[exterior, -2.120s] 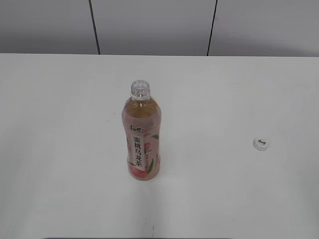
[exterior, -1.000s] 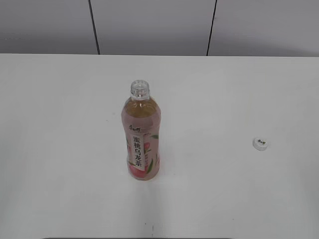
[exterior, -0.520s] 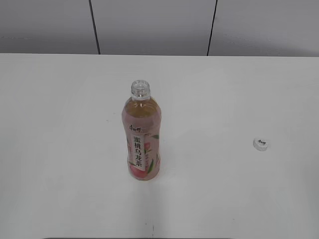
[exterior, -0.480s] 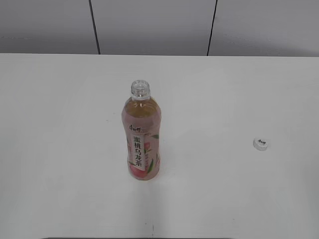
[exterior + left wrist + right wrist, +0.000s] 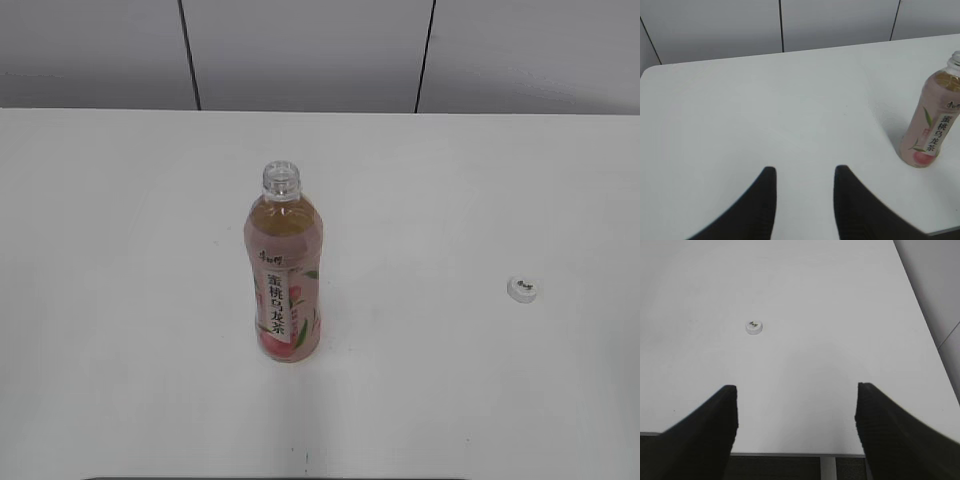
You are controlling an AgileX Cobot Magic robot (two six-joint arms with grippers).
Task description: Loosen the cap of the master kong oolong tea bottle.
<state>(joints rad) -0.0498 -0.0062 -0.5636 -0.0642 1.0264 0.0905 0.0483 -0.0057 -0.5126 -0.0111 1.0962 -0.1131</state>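
The bottle (image 5: 285,270) is seen standing upright near the middle of the white counter (image 5: 120,250), its neck bare. The cap (image 5: 521,289) is set flat on the counter well to the right of it. The left hand (image 5: 802,200) is held spread above bare counter, nothing between its fingers. The right hand (image 5: 796,427) is spread wide near the counter's edge, with nothing gripped.

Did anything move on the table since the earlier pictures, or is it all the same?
Nothing visibly changed. The bottle stands upright with its neck open, and the cap lies on the table off to its right, apart from it, just as before. No pincer took hold of either one.
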